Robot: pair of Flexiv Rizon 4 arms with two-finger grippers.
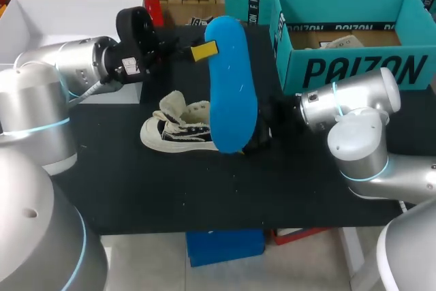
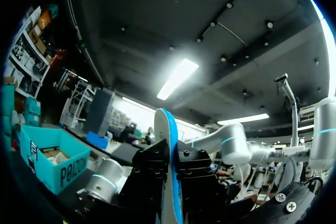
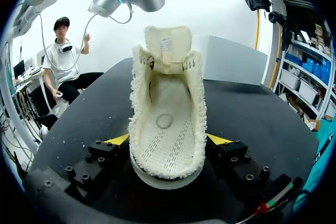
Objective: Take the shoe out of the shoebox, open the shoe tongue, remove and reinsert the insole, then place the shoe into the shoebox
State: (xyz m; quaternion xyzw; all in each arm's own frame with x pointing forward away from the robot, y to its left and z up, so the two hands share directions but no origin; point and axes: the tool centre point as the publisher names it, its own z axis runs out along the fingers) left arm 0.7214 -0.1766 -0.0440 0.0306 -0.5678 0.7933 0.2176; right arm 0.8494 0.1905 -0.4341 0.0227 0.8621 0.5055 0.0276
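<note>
While the blue insole [image 1: 231,86] is held upright above the table [image 1: 170,195], pinched in the left gripper [image 2: 169,182], the cream shoe [image 1: 178,127] beneath it is clasped on both sides near its heel by the right gripper [image 3: 168,140]. Part of the shoe is hidden by the insole in the head view. The teal shoebox [image 1: 354,69] is set behind the right arm, and a white box [image 1: 41,15] behind the left.

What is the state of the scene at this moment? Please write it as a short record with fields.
shoe: on the black mat, tongue raised, no insole inside
insole: blue, held in the air above the shoe
left gripper: shut on the insole's end
right gripper: shut on the shoe's heel, one finger on each side
shoebox: teal, open, at the far right of the table, shoe not in it
step not yet done: insole back into the shoe
</note>
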